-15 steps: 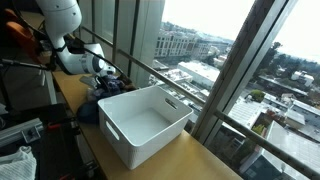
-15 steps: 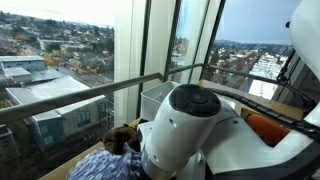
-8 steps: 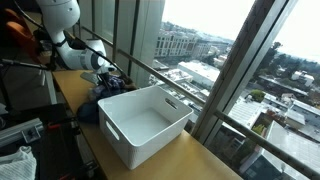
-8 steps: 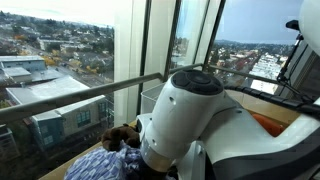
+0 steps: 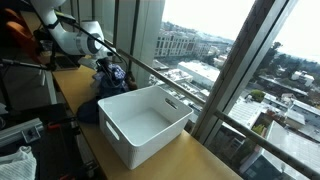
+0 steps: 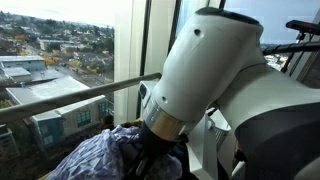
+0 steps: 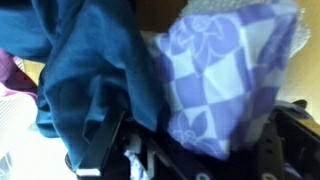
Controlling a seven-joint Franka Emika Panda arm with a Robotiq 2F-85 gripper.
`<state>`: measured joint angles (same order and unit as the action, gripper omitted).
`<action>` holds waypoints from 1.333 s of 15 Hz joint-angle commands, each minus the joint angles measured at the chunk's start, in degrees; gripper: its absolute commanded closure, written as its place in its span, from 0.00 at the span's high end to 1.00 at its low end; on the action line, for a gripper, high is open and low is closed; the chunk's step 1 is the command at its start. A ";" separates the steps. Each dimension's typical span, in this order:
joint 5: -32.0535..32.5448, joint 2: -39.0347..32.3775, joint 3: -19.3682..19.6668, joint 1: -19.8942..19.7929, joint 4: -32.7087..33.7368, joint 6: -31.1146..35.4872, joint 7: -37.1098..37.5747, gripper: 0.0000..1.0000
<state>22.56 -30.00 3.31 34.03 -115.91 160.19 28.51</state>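
Observation:
My gripper (image 5: 106, 68) is raised above the wooden table, beside the window rail, and is shut on a bundle of clothes. In the wrist view a purple-and-white checked cloth with flower prints (image 7: 225, 75) and a dark blue garment (image 7: 85, 70) fill the space between the fingers (image 7: 195, 150). In an exterior view the dark blue garment (image 5: 113, 75) hangs from the gripper. In an exterior view the purple checked cloth (image 6: 95, 158) bulges out under the big white wrist (image 6: 210, 80), which partly hides the fingers.
A white plastic bin (image 5: 128, 142), empty, stands on the table (image 5: 200, 160) next to the window. More dark blue clothing (image 5: 90, 110) lies against the bin's left end. Metal window rails (image 5: 170, 85) run along the table edge. Cluttered gear (image 5: 20, 130) lies on the near side.
The gripper has risen from the clothes pile, lifting the blue and purple cloths with it. The arm now fills more of the close exterior view.

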 commanded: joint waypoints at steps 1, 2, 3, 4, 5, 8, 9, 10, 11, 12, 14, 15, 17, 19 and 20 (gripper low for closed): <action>0.42 8.86 0.93 0.94 -3.93 -3.64 0.05 0.05; 0.98 10.98 0.82 0.71 -4.50 -4.85 0.46 0.05; 1.73 12.81 0.69 0.47 -5.06 -5.93 0.99 0.05; 2.62 14.96 0.51 0.16 -5.62 -7.29 1.63 0.05; 3.42 17.12 0.07 -0.42 -6.34 -8.47 2.09 0.05; 6.20 24.28 -1.83 -2.83 -8.63 -12.29 3.81 0.05; 7.05 26.70 -2.78 -4.06 -9.35 -13.62 4.27 0.05; 7.67 29.36 -3.90 -5.55 -9.99 -15.34 4.42 0.05; 8.07 32.31 -5.26 -7.25 -10.37 -17.67 4.45 0.05; 8.23 34.81 -6.69 -9.08 -10.73 -19.51 4.26 0.05; 7.67 39.65 -9.42 -12.64 -10.47 -24.04 3.36 0.05; 7.31 41.92 -10.67 -14.35 -9.84 -26.65 2.89 0.05; 6.28 46.57 -12.72 -17.57 -8.74 -31.55 1.47 0.05; 5.45 49.09 -13.89 -20.54 -7.72 -34.46 0.05 0.05; 5.18 49.33 -14.17 -21.91 -7.89 -34.26 -0.38 0.05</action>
<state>29.01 16.07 -8.48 16.64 -124.34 128.31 30.49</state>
